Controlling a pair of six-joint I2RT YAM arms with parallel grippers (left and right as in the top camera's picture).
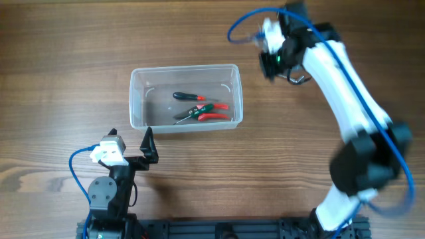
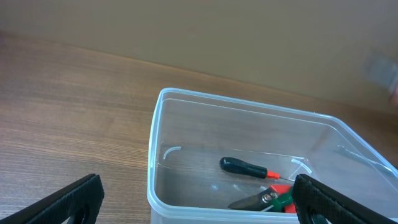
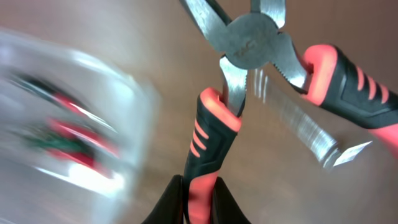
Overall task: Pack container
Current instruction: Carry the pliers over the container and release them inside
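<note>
A clear plastic container is sitting on a wooden table, a little left of the middle in the overhead view; inside it a black-handled screwdriver is lying towards the far side, and a pair of red-and-black pliers, with a green-handled screwdriver across it, is lying just nearer, close beside it; whether the two are touching cannot be told. The left gripper is resting low by the container's near left corner, its two black fingers spread wide apart and grasping nothing; from the left wrist camera the container is filling the space ahead of them. The right arm is reaching across the far right of the table, and the right gripper is hanging beyond the container's far right corner, apart from it; its fingers are clamping one handle of a pair of red-and-black pliers, whose other handle is splaying out to the side; the steel nose is pointing away from the gripper; the right wrist view is showing the container only as a blur at the left.
</note>
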